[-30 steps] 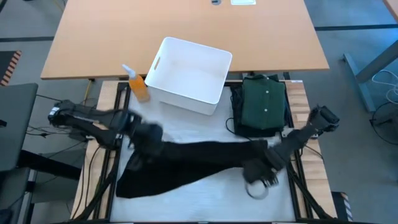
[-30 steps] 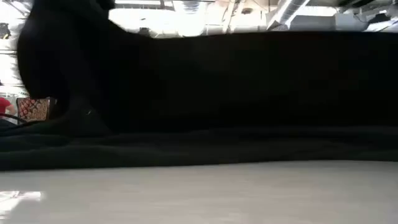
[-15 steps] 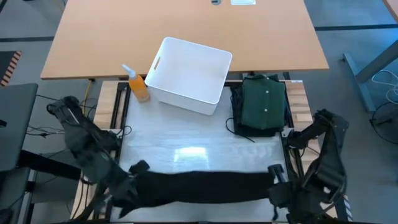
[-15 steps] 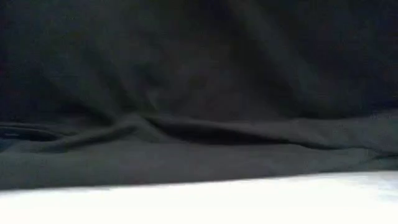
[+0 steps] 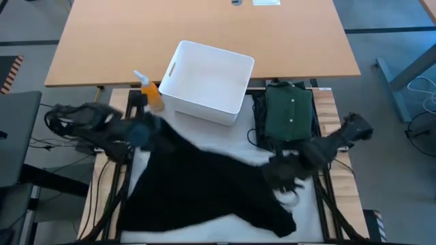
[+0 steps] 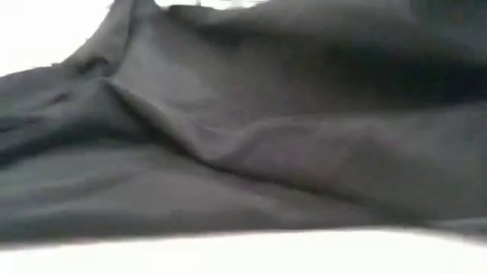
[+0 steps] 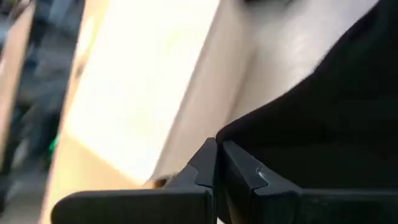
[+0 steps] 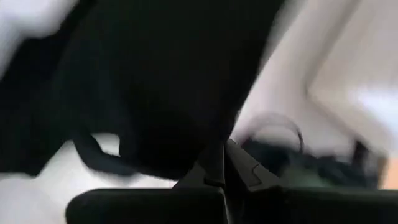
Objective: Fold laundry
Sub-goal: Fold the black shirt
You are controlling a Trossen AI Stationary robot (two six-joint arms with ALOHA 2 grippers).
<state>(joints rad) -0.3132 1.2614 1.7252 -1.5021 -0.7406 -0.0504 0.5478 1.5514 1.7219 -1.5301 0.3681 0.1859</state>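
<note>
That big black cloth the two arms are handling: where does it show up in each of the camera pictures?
High view: black garment spread across the table's middle.
Low view: fills the frame.
Left wrist view: pinched by the left gripper.
Right wrist view: pinched by the right gripper.
Shared landmark: the garment itself.

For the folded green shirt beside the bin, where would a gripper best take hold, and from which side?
Best guess: the green shirt lies flat and folded, collar toward the wooden table, with its near hem facing the spread black garment. Grip that near hem edge, coming in low from the robot's side. The white bin crowds one flank, so a sideways approach there looks tighter.
</note>
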